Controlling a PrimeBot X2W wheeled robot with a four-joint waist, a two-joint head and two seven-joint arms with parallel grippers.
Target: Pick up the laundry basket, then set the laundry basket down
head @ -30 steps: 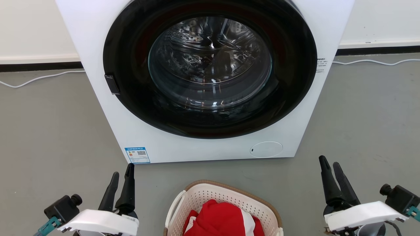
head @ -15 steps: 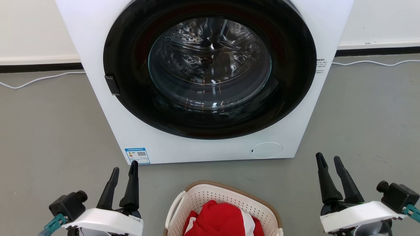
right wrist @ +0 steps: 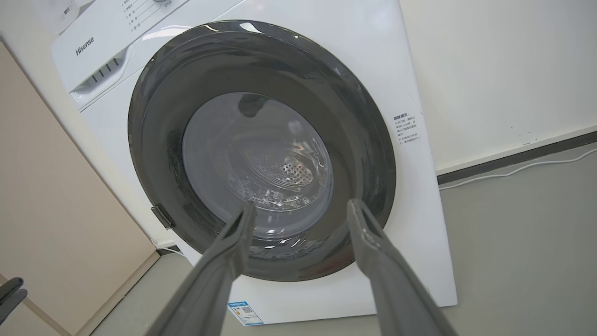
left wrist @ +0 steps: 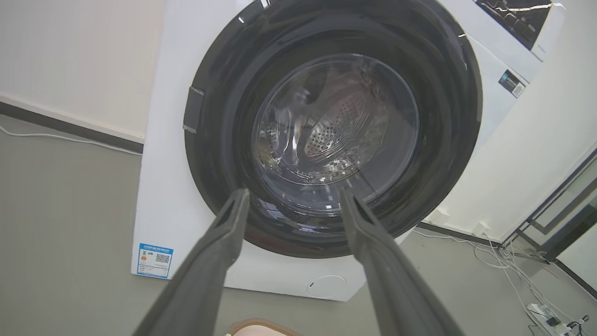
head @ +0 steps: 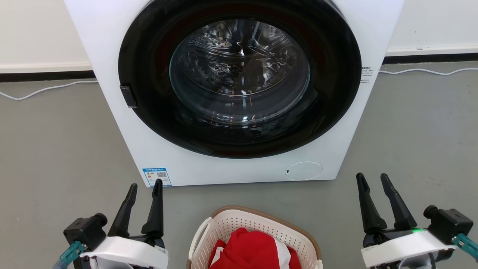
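While a wheeled robot is facing a white front-loading washing machine (head: 231,170), its left gripper (head: 146,184) is hovering at the lower left of the head view. Its two dark fingers are spread apart and gripping nothing, with the tips pointing toward a blue label (head: 157,176) on the machine's bottom corner. Just to the right, the laundry basket (head: 261,223) is sitting on the grey floor (head: 56,149) in front of the machine, between the two grippers and touched by neither. Its tan rim and one white loop handle are showing, while its near part is running off the bottom edge. Inside it, a red garment (head: 248,248) with a white panel is lying bunched up. Behind the basket, the machine's round glass door (head: 239,74) is catching reflections, and the perforated steel drum is showing through it; the drum looks empty. Farther right, the right gripper (head: 372,177) is hanging above the floor, its fingers likewise parted wide and empty. At far right, a white cable (head: 422,70) is trailing along the floor near the wall.
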